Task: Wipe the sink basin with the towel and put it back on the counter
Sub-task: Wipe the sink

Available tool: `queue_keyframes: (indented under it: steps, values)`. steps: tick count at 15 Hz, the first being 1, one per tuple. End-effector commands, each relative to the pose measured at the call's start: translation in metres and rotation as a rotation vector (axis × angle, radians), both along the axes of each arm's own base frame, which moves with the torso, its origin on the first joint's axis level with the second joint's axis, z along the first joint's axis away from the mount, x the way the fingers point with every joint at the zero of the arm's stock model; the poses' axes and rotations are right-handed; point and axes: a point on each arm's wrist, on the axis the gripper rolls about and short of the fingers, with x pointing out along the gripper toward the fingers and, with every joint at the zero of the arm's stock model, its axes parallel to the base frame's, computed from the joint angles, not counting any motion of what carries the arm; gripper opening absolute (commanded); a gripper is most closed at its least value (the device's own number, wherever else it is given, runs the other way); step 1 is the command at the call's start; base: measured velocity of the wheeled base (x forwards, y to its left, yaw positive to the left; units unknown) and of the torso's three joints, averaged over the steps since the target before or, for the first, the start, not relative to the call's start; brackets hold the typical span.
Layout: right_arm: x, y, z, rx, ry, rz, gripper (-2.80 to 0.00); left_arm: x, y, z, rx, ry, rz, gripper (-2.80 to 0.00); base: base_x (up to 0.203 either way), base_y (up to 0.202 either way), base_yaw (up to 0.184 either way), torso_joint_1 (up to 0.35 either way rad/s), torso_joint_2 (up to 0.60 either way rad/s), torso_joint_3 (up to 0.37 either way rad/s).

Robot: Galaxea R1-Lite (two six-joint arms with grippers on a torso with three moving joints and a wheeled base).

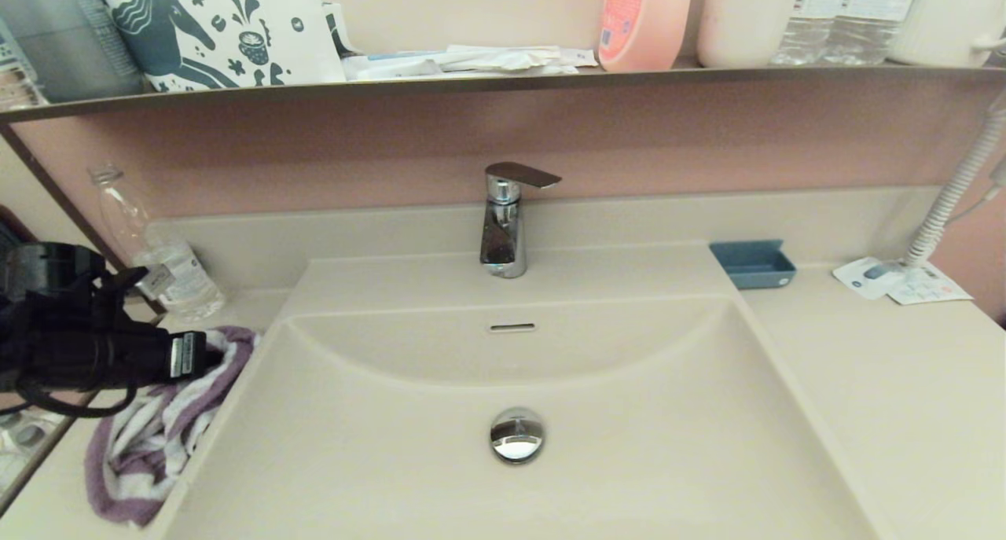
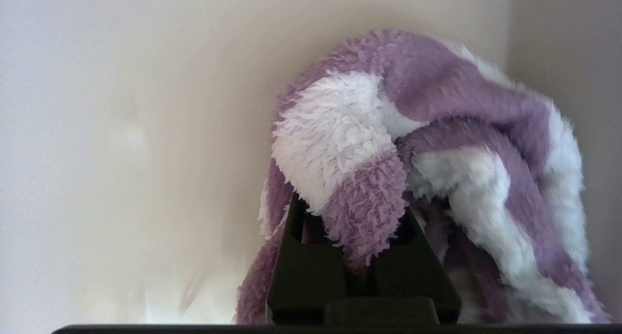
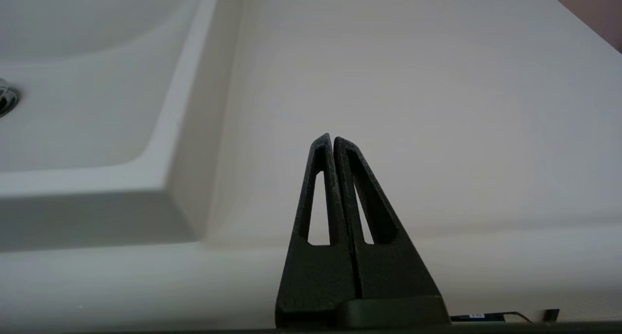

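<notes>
Where the left tool (image 2: 362,227) meets the cloth: closed on a fold of the small purple-and-white striped terry towel (image 1: 161,426), heaped on the flat cream-beige surface (image 1: 880,398) just beside the left rim of the wide cream-beige moulded sink basin (image 1: 629,446). Right tool (image 3: 333,142) parked over the right-hand surface, tips pressed together, holding nothing. Basin bare around the chrome drain plug (image 1: 516,435). Stage undetermined: either wiping not begun or towel being returned.

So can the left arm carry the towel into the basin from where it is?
Probably yes: the left gripper is shut on the towel at the sink basin's left rim, with nothing between them.
</notes>
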Motion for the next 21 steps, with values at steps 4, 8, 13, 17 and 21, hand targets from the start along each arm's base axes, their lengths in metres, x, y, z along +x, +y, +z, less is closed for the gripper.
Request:
queue_keyframes:
  steps: [4, 8, 13, 17, 21]
  values:
    - [0.000, 0.000, 0.000, 0.000, 0.001, 0.000, -2.80, -0.086, 0.007, 0.003, 0.109, 0.161, -0.063, -2.80, 0.000, 0.000, 0.000, 0.000, 0.00, 0.000]
    - [0.000, 0.000, 0.000, 0.000, 0.001, 0.000, -2.80, -0.121, 0.013, 0.010, 0.123, 0.205, -0.040, -2.80, 0.000, 0.000, 0.000, 0.000, 0.00, 0.000]
    - [0.000, 0.000, 0.000, 0.000, 0.001, 0.000, -2.80, -0.131, 0.001, 0.055, 0.184, 0.135, -0.049, -2.80, 0.000, 0.000, 0.000, 0.000, 0.00, 0.000]
    - [0.000, 0.000, 0.000, 0.000, 0.001, 0.000, -2.80, -0.125, -0.012, 0.116, 0.153, 0.045, -0.017, -2.80, 0.000, 0.000, 0.000, 0.000, 0.00, 0.000]
    - [0.000, 0.000, 0.000, 0.000, 0.001, 0.000, -2.80, -0.130, -0.025, 0.132, 0.140, 0.019, -0.029, -2.80, 0.000, 0.000, 0.000, 0.000, 0.00, 0.000]
